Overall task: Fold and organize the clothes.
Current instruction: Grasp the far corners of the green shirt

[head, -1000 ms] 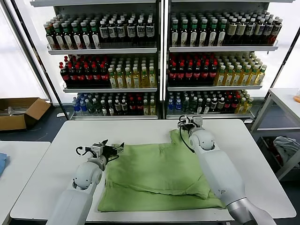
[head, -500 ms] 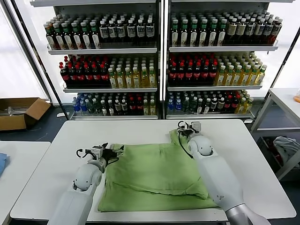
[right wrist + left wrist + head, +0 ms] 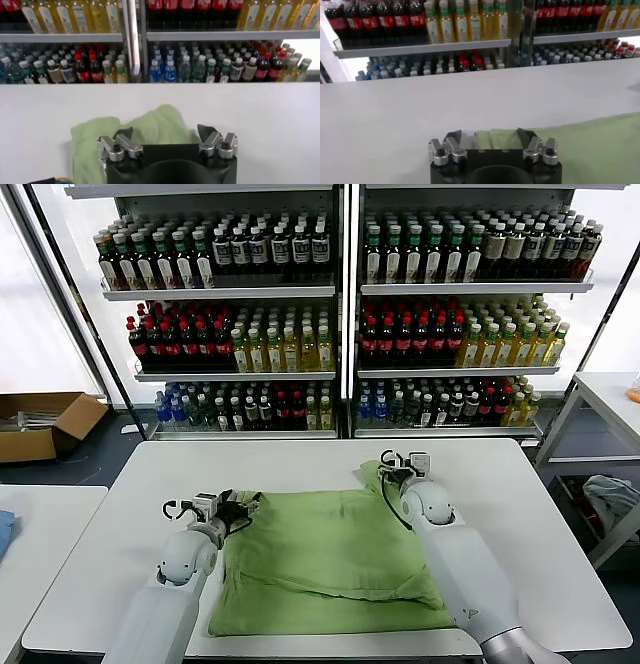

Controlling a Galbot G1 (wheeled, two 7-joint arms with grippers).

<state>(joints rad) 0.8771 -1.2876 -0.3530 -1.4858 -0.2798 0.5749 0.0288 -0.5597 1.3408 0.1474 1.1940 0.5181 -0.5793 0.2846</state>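
Note:
A light yellow-green shirt, the clothes, lies spread plain side up on the white table. My left gripper sits low at the shirt's far left corner. In the left wrist view it is open, with the cloth edge lying between its fingers. My right gripper is down at the bunched far right corner. In the right wrist view it is open astride a raised fold of the shirt.
Shelves of bottles stand just behind the table's far edge. A cardboard box lies on the floor at the left. A second white table stands at the left and a side table at the right.
My right gripper has come down and nearer, onto the far right corner. The left gripper shifted only slightly at its corner. The shirt's near right corner is now more covered by my right arm.

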